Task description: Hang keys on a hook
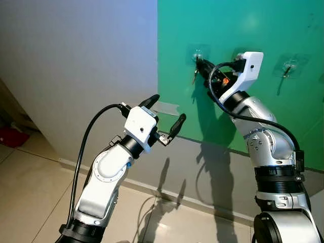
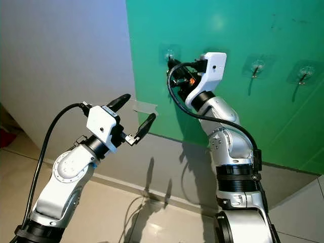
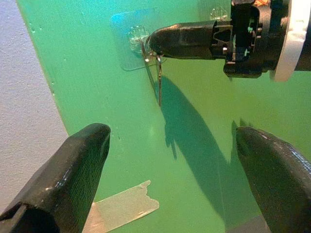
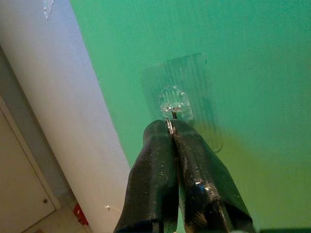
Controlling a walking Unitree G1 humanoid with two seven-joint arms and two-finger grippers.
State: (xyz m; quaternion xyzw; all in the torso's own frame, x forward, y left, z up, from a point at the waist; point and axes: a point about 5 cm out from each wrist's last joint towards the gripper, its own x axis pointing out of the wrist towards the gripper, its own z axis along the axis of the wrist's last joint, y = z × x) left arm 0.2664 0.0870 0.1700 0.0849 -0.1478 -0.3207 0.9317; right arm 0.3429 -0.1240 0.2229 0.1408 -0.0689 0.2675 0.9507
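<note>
A clear stick-on hook sits on the green wall panel. My right gripper is raised to it, shut on the key ring, with its tips right at the hook. A thin key hangs down from the ring just below the hook. In the right wrist view the ring's wire shows pinched between the two black fingers. My left gripper stands open lower and to the left, away from the wall, holding nothing.
Three more clear hooks are stuck further right on the green panel. A strip of beige tape sits at the panel's left edge. A grey wall is to the left, with tiled floor below.
</note>
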